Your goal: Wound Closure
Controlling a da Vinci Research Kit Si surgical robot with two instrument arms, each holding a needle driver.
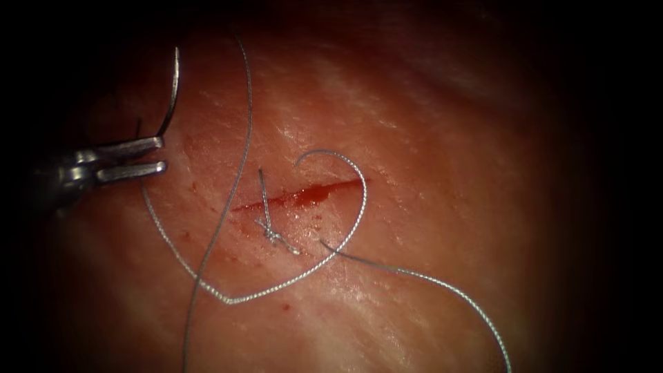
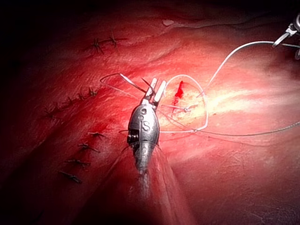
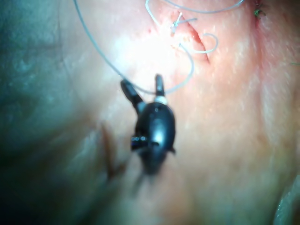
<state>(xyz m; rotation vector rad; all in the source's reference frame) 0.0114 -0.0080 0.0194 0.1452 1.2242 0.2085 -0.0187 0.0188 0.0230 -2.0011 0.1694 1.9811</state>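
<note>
At the endoscope view's left, the left hand (image 1: pixel 160 155) was seen with its jaws narrowly parted, the curved needle (image 1: pixel 172 93) resting against the upper jaw near its trailing end and rising clear of the tissue (image 1: pixel 449 138), point uppermost; whether it was firmly gripped could not be told. The needle lay well to the left of the cut (image 1: pixel 300 197) and was not in the tissue. The thread (image 1: pixel 235 179) was seen running from the needle's base down across the tissue in a wide loop, crossing itself below the cut. A finished knot (image 1: pixel 276 235) with short cut ends sat at the cut's left part, with red fluid (image 1: pixel 314 195) pooled along the open remainder. In the right wrist view, the right hand (image 3: pixel 143 89) was seen spread wide, holding nothing, with thread passing just beside its tips. It was judged that the loose loops could snag, and that the needle could slip if the grip was slack.
</note>
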